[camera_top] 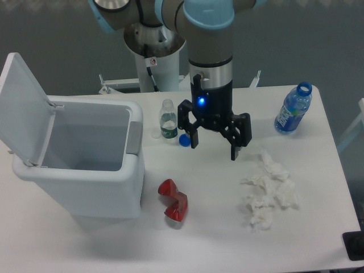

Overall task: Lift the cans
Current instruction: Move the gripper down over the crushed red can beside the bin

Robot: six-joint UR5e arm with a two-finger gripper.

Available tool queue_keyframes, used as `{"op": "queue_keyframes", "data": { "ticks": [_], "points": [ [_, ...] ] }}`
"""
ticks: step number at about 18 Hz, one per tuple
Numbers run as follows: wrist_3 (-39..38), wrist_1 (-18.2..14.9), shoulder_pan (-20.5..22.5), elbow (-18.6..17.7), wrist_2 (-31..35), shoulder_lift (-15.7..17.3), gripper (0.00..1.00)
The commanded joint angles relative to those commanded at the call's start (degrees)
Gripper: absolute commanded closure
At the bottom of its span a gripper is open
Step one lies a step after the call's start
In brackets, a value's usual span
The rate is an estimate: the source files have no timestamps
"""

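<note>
Camera view, left to right: open bin [132,170], then the red can [173,199] lying near me beside it, untouched. My gripper [214,149] hangs farther back and right, fingers spread, empty. I judge I'm approaching; next I descend over the can.

UR5e arm enters from top, wrist tilted, pointing down at a slant. Blue status light lit on wrist housing just above gripper [214,147]. Two black fingers [193,136] spread wide apart, tips downward, nothing btwn them.
</note>
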Motion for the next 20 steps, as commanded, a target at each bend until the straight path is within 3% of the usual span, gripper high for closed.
{"op": "queue_keyframes", "data": {
  "ticks": [6,14,17,20],
  "points": [
    [-0.1,0.6,-0.7,1.6,1.3,-1.9,0.00],
    [-6.2,6.0,-5.9,0.9,12.0,-7.9,0.00],
    [-6.9,5.9,-8.6,1.6,17.7,-10.5,0.00],
    [-8.7,5.9,-9.7,2.3,18.8,-12.1,0.00]
  ]
}}
